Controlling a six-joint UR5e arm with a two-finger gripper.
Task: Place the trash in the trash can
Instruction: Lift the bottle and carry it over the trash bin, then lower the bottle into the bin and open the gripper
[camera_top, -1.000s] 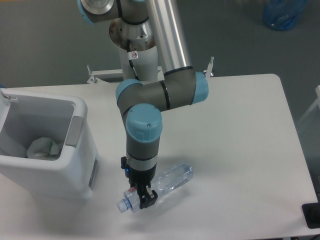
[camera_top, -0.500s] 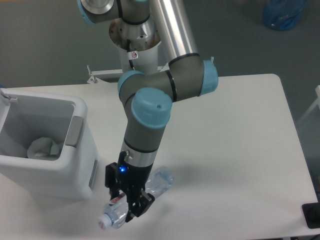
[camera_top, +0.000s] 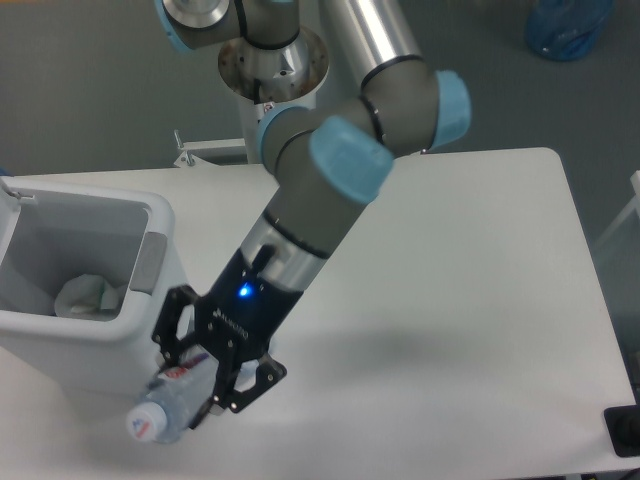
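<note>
Bottle (camera_top: 165, 408) hangs off the desk (camera_top: 470, 300), clamped between the 2 black fingers of the end effector (camera_top: 205, 385). It is clear and crinkled, with a red-and-blue label near the neck, and it lies tilted, its white cap pointing down and toward the lower left. The rest of its body is hidden behind the end effector. From this view the bottle overlaps the front lower corner of the trash can (camera_top: 90, 330); whether it touches the can's wall cannot be told.

The arm (camera_top: 330, 190) reaches from its base at the top of the view, down and to the left, with light-blue caps on its joints. A small blue light glows on the wrist just above the end effector.

The trash can stands on the left part of the desk, a large white rectangular bin with a grey panel on its right side, open at the top. Inside it, near the bottom, lies the wrapper (camera_top: 88, 296), a small crumpled translucent-white piece with a hint of green at its right edge. The held bottle is outside the can, higher than its rim and in front of its right front corner.

A soft shadow of the arm falls on the white desk to the right of the end effector. A blue bag (camera_top: 568, 28) sits on the grey floor at the top right, well apart from the desk.
</note>
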